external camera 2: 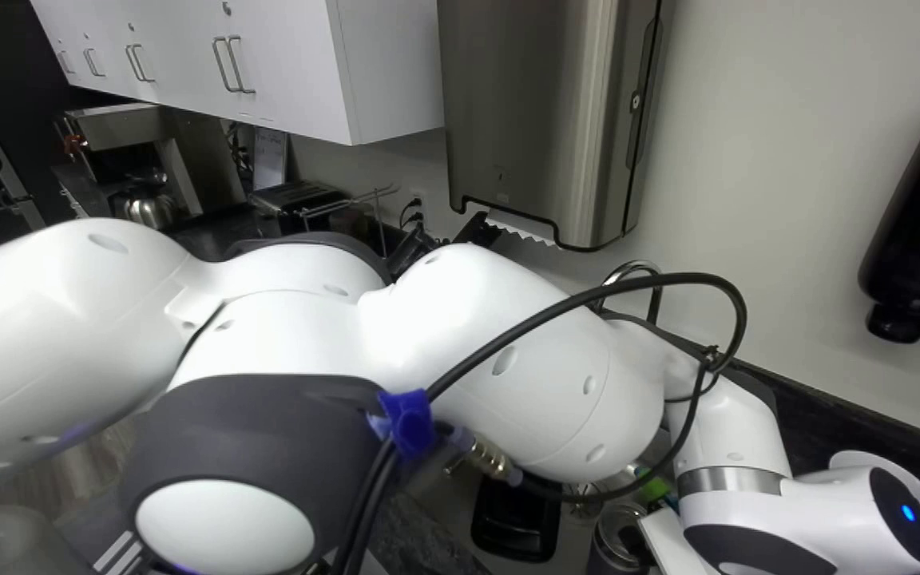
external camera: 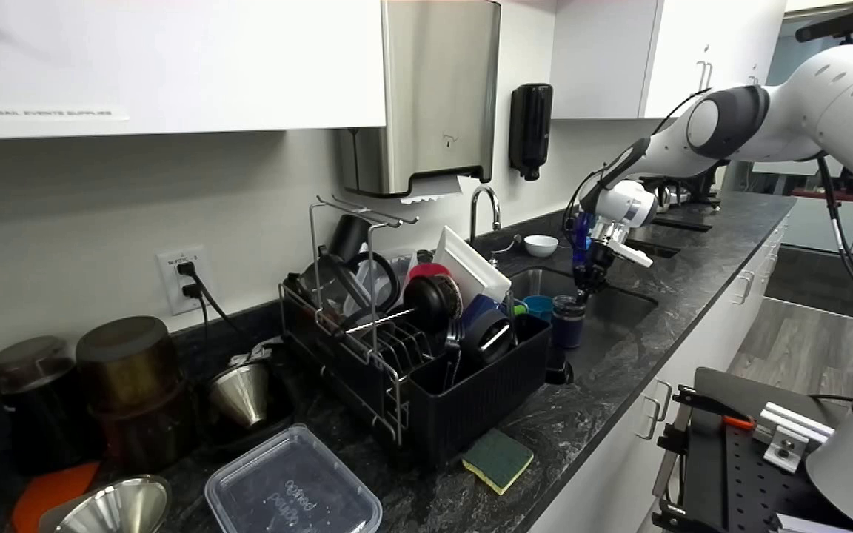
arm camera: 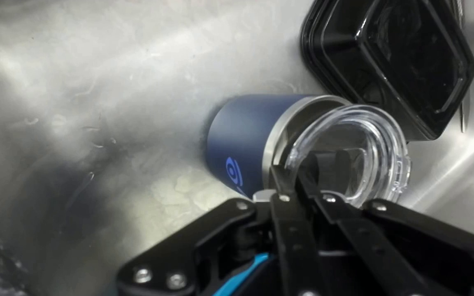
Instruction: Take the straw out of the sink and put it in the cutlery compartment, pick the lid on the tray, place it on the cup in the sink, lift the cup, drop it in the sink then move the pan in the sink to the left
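Note:
My gripper [arm camera: 291, 173] is shut on the rim of the clear lid [arm camera: 385, 135], one finger either side of its wall. The lid overlaps the mouth of the dark blue cup [arm camera: 247, 131], off centre; whether they touch I cannot tell. In an exterior view the cup [external camera: 567, 326] stands upright in the sink [external camera: 623, 314], with the gripper [external camera: 582, 296] at its top. A black rectangular container [arm camera: 389, 61], perhaps the pan, lies beside the cup. Forks stand in the cutlery compartment [external camera: 437, 385] of the dish rack. No straw can be made out, nor which thing is the tray.
A teal cup [external camera: 539, 306] stands beside the blue one. The loaded black dish rack [external camera: 338, 370] borders the sink, with a white dish [external camera: 471, 263] leaning in it. A curved tap [external camera: 497, 211] rises behind the basin. A sponge [external camera: 499, 459] lies on the counter.

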`<control>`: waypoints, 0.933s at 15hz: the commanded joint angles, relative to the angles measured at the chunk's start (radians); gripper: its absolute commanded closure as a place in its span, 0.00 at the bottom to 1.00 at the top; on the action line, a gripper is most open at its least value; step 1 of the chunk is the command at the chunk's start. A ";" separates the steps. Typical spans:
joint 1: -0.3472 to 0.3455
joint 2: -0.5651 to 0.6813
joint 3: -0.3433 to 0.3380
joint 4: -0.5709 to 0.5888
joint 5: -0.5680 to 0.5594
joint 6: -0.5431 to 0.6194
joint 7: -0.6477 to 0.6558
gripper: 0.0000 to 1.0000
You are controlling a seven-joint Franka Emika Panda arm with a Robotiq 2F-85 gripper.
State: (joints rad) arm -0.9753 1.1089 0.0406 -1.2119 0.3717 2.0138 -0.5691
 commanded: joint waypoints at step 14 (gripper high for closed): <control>0.006 0.024 -0.006 0.021 -0.001 0.017 0.016 0.98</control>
State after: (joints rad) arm -0.9745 1.1175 0.0404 -1.2089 0.3716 2.0157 -0.5684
